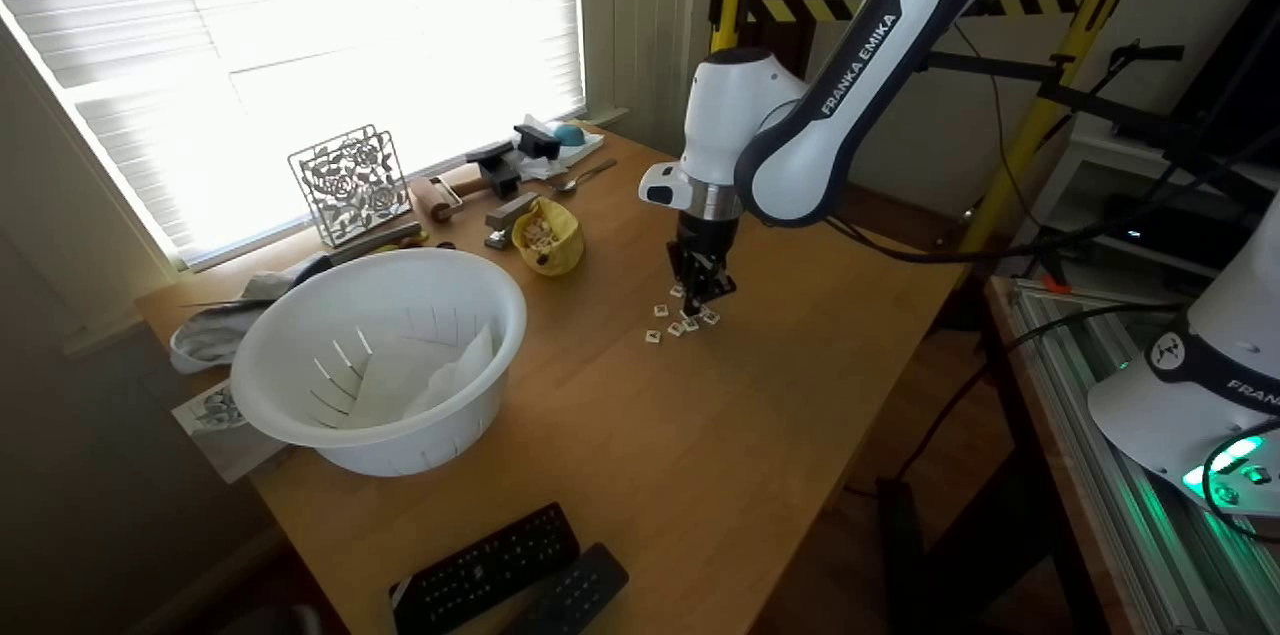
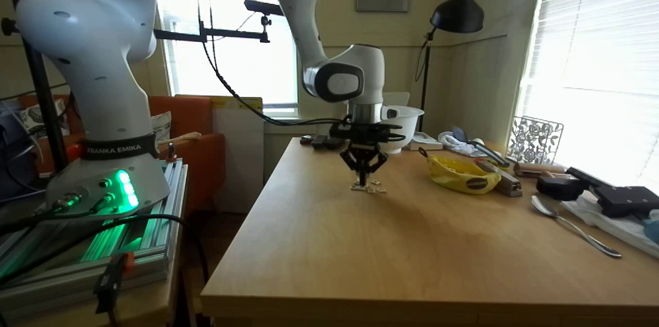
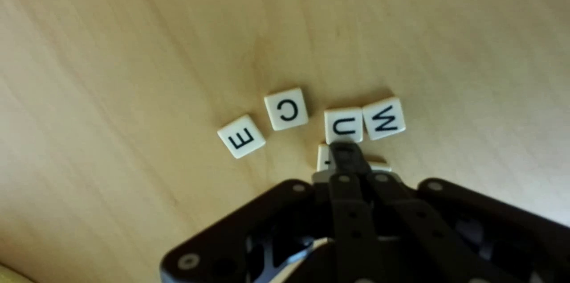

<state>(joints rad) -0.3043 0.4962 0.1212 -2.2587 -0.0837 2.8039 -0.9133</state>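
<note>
My gripper [image 3: 348, 156] is shut and points down at the wooden table, with nothing visible between its fingertips. It is low among several small white letter tiles. In the wrist view the U tile [image 3: 344, 118] sits right at the tips, its lower edge meeting them in the picture; whether they touch I cannot tell. Against it leans the W-like tile [image 3: 385, 118]. To the left lie the C tile [image 3: 286, 109] and the E tile [image 3: 241, 137]. A further tile [image 3: 323, 157] is mostly covered by the fingers. Both exterior views show the gripper [image 1: 692, 307] over the tile cluster [image 2: 380, 190].
A yellow banana-like pouch [image 1: 556, 250] holding light pieces stands near the tiles. Beyond it is a large white basin [image 1: 410, 455]. Two dark remotes [image 1: 490, 565] lie at a table edge. A stapler [image 2: 507, 183], a spoon [image 2: 576, 231] and a metal rack [image 1: 350, 185] line the window side.
</note>
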